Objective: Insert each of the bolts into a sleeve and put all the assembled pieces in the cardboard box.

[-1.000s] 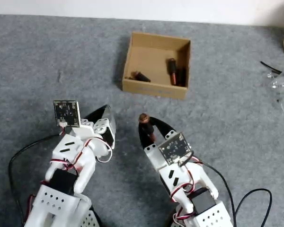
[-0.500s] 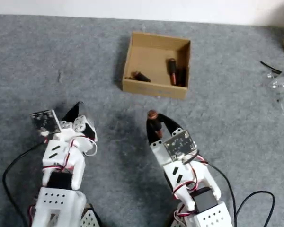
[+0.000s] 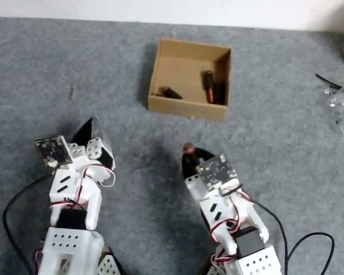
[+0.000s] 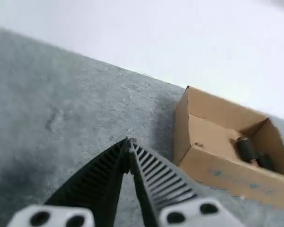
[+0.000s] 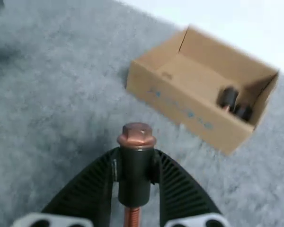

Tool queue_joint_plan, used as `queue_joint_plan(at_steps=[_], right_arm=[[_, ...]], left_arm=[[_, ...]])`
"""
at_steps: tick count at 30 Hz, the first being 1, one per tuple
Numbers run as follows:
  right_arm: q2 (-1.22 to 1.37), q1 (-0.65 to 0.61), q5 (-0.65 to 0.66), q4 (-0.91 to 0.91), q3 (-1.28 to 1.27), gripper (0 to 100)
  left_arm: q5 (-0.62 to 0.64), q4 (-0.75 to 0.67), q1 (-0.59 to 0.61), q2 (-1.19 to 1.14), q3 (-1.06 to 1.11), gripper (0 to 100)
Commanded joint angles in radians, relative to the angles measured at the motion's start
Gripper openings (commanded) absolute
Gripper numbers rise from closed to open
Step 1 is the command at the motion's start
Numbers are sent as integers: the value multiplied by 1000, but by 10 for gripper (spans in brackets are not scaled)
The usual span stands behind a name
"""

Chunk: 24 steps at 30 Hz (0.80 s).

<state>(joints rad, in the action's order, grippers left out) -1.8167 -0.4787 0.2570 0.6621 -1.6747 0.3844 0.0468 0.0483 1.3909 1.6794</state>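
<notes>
Right gripper [image 5: 135, 156], at 6 o'clock on the table, is clamped on a black sleeve [image 5: 134, 176]. A copper bolt [image 5: 136, 135] runs through the sleeve, head poking out past the fingertips, shank showing below. The piece is held off the grey carpet [image 3: 286, 143].

Left gripper [image 4: 129, 144], at about 9 o'clock from the right one, has its jaws pressed together on nothing, tips over bare carpet.

Cardboard box [image 3: 186, 107] sits at 12 o'clock from the right gripper and about 2 o'clock from the left, well apart from both. Inside it, two pieces lie side by side toward the 3 o'clock wall, and a third dark piece [image 3: 171, 92] lies at the near 7 o'clock corner.
</notes>
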Motion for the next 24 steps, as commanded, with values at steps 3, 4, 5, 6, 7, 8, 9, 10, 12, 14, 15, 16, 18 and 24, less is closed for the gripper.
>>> queue_joint_plan(at_steps=[3,4,5,6,7,8,9,10,12,14,15,16,18,24], right_arm=[[-22,15,15,28,-145,6],[-22,15,15,28,-145,6],[-22,15,17,33,-145,6],[-22,15,17,35,-145,6],[-22,16,17,45,-145,6],[-22,16,17,70,-145,6],[-22,16,17,96,-145,6],[-22,16,17,120,-145,6],[-22,16,17,142,-145,6],[-22,16,17,143,-145,6],[-22,16,15,145,-145,6],[-22,16,15,147,-145,6],[-22,16,17,147,-145,6],[-22,30,17,-76,-142,5]], left_arm=[[-144,-6,1,7,25,10],[-144,-6,-1,8,25,10],[-144,-6,-1,8,25,10],[-144,-6,-1,10,25,10],[-144,-6,-1,10,25,10],[-144,-6,-1,12,25,10],[-144,-6,-1,13,25,9],[-144,-5,-1,13,25,9],[-144,-5,-1,13,25,9],[-144,-5,-1,13,25,9],[-144,-5,-1,13,25,9],[-144,-5,-1,13,25,9],[-144,-5,-1,13,25,10],[-147,-3,-19,15,25,9]])
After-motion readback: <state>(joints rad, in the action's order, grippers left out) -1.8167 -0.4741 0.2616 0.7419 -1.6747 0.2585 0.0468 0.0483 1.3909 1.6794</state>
